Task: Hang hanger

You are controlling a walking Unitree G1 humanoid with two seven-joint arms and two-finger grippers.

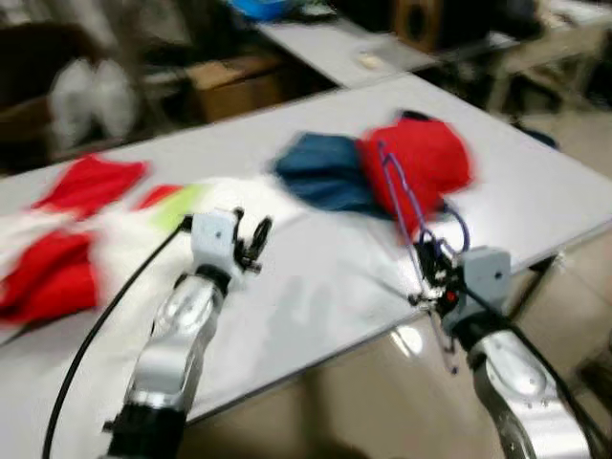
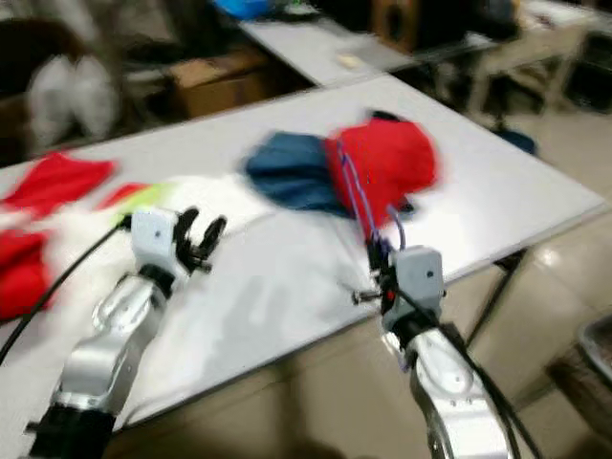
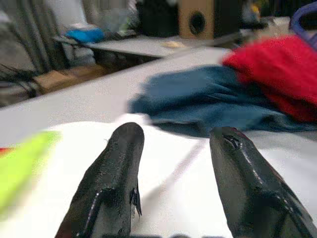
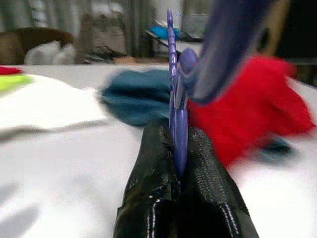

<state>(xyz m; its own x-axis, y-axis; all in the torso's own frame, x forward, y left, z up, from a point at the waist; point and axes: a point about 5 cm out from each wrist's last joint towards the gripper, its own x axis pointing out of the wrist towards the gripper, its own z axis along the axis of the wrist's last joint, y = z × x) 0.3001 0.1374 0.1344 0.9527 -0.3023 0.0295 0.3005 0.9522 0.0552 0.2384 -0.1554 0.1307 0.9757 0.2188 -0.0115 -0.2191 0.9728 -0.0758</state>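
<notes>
The right hand (image 1: 432,277) at the worktop's (image 1: 316,287) near edge grips a purple hanger (image 1: 406,206) by its hook end, long axis running away toward the far edge over red cloth (image 1: 421,163) and blue cloth (image 1: 325,172). The left hand (image 1: 253,239), fingers apart, hovers over the edge of a white cloth.

We're seeing clothes lying across the table (image 1: 316,287); hanger (image 1: 406,206) sitting right, over the right-hand garment (image 1: 421,163), left gripper (image 1: 251,244) hovering left.
</notes>
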